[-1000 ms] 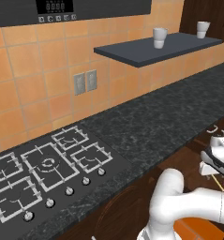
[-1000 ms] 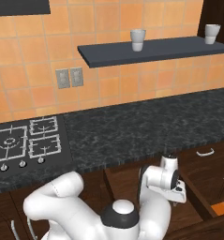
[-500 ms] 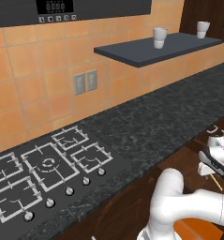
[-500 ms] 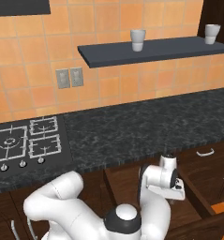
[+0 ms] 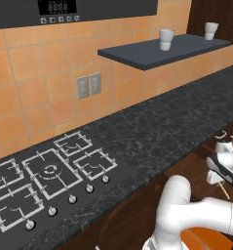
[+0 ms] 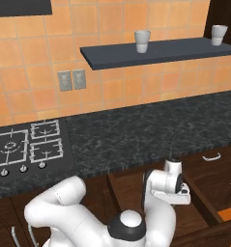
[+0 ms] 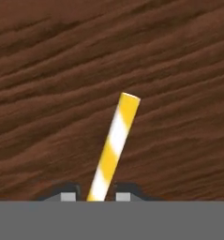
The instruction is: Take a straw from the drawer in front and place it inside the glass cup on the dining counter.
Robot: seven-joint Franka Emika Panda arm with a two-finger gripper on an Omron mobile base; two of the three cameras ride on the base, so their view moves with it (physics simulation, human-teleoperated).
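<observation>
Here, hand view: straw point(image 7: 113, 150), yellow and white striped, rises between the narrowed jaws, over drawer point(image 7: 52, 70) wood.
Left base view: straw tip just below jaws.
Right base view: wrist inside drawer.

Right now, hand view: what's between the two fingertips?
The straw, yellow with white stripes, runs up from between the hand's fingertips over the drawer's brown wood floor. Nothing else sits in that gap, as far as the hand view shows.
</observation>
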